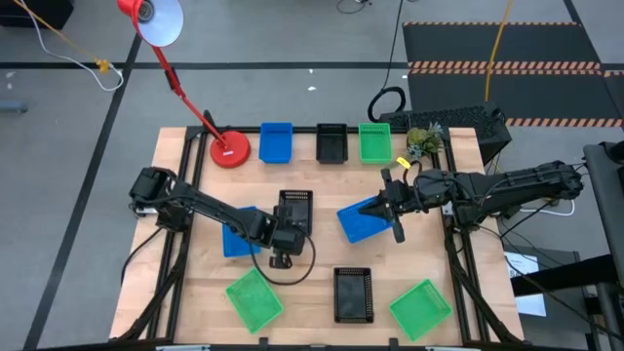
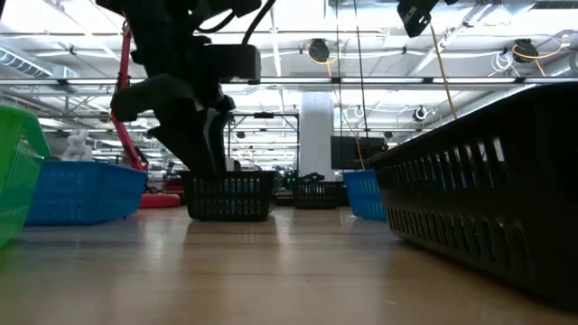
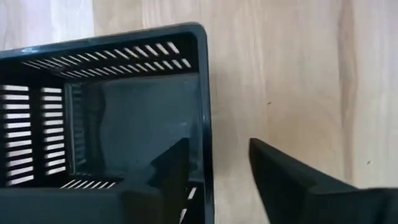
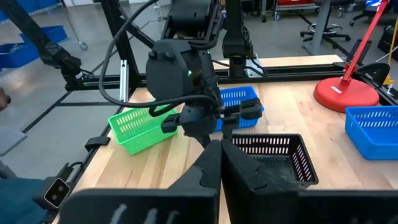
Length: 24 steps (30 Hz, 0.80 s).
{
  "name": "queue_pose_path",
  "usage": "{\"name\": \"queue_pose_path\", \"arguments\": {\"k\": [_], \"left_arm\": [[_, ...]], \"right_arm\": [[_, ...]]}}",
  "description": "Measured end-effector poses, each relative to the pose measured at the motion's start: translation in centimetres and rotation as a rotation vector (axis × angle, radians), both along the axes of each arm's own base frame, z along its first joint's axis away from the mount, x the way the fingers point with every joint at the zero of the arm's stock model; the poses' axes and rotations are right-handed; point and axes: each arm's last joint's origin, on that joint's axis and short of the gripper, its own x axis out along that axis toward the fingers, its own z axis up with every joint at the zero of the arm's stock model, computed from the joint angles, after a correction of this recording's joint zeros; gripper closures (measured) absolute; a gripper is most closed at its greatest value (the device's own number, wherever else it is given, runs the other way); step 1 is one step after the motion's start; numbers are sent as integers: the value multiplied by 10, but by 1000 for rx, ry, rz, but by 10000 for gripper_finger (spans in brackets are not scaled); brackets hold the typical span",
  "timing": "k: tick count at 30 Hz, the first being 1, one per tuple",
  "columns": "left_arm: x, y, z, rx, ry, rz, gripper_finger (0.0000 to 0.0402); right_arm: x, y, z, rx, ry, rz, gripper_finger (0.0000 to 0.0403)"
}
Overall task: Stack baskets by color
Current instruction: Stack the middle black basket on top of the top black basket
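Observation:
My left gripper point(image 3: 214, 180) is open and points steeply down at a black basket point(image 1: 295, 208) in the middle of the table. One finger point(image 3: 174, 177) is inside it and the other point(image 3: 292, 186) outside, on either side of its near-side wall point(image 3: 205, 118) by a corner. A gap shows between the outer finger and the wall. The basket rests flat on the wood point(image 2: 230, 197). My right gripper point(image 4: 221, 165) is shut on nothing, high over a blue basket point(image 1: 363, 219). Blue point(image 1: 276, 142), black point(image 1: 331, 143) and green point(image 1: 374, 142) baskets stand in the far row.
Another blue basket point(image 1: 239, 234) lies under my left arm. Near the front edge are a green basket point(image 1: 253, 297), a black one point(image 1: 353, 293) and a second green one point(image 1: 420, 308). A red lamp base point(image 1: 230, 149) stands at the far left.

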Motion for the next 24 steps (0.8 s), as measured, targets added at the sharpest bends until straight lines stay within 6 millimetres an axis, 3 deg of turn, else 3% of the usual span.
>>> {"name": "queue_pose_path", "arguments": {"k": [8, 15, 24], "left_arm": [[1, 8, -2, 18, 6, -9, 387], [10, 15, 11, 47, -27, -77, 386], [29, 34, 78, 81, -55, -120, 394]], "right_arm": [[0, 0, 0, 0, 0, 0, 403], [0, 0, -2, -2, 14, 0, 403], [0, -1, -15, -59, 27, 10, 403]]}}
